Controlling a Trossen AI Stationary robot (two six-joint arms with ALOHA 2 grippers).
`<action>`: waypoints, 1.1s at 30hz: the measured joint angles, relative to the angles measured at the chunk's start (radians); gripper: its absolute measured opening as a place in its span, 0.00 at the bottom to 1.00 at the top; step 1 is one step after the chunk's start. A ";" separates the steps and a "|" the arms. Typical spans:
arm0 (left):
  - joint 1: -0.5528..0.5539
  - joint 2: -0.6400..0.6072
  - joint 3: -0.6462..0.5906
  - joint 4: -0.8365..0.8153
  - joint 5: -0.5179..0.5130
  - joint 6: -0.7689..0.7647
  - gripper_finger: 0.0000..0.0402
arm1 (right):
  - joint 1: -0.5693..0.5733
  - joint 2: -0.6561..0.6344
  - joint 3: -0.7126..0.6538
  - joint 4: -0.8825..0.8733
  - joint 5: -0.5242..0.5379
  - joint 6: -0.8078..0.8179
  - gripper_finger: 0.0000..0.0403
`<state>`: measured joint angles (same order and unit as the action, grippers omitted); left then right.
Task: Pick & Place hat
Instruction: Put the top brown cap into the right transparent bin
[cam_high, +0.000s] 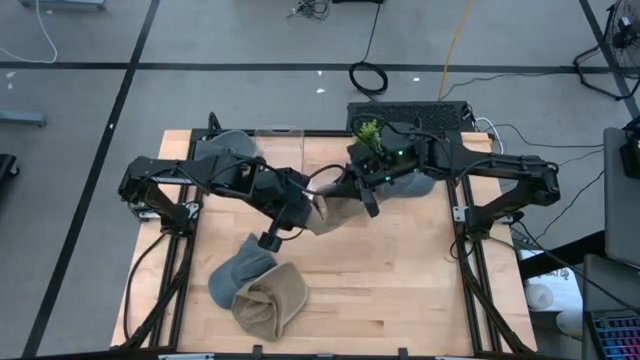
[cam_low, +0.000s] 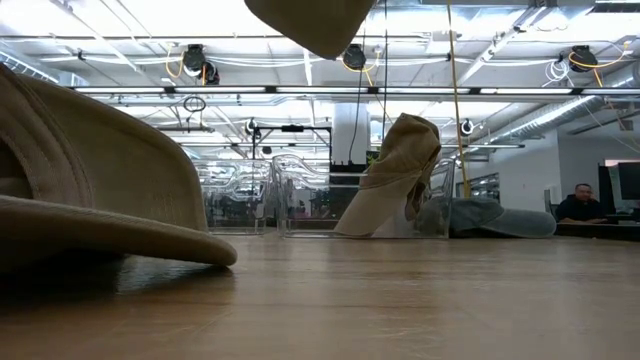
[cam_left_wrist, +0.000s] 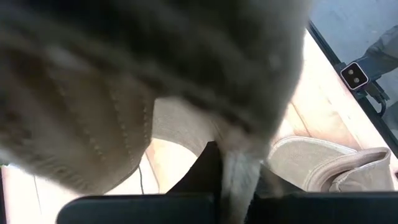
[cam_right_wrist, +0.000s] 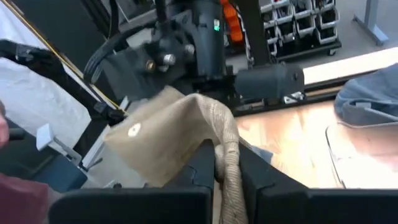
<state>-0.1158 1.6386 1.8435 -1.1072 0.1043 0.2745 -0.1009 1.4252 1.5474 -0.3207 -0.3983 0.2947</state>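
Right wrist view shows the right end effector (cam_right_wrist: 225, 163) clamped on the tan hat (cam_right_wrist: 180, 134) at its stitched edge; the left end effector (cam_high: 312, 212) grips it too. Release the left, keep hold with the right.

I see a tan hat (cam_right_wrist: 186, 134) of matt woven cloth with ribbed stitching; the table (cam_high: 400, 270) is pale wood, smooth with a slight sheen; the grey hat (cam_high: 232, 272) looks like soft cloth; the arm frames (cam_high: 480, 215) are matt black metal.
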 joint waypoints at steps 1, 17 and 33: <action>0.000 0.000 0.000 0.000 0.000 0.000 0.03 | 0.000 -0.001 0.000 0.001 -0.001 -0.002 0.03; 0.091 -0.014 0.000 -0.002 -0.001 -0.251 0.34 | 0.005 -0.137 -0.001 -0.001 0.045 0.086 0.03; 0.229 -0.188 0.001 -0.010 -0.116 -0.416 0.39 | 0.122 -0.232 0.000 -0.028 0.497 0.109 0.03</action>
<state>0.1136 1.4502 1.8442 -1.1172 -0.0116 -0.1420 0.0211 1.1933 1.5475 -0.3483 0.0988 0.4034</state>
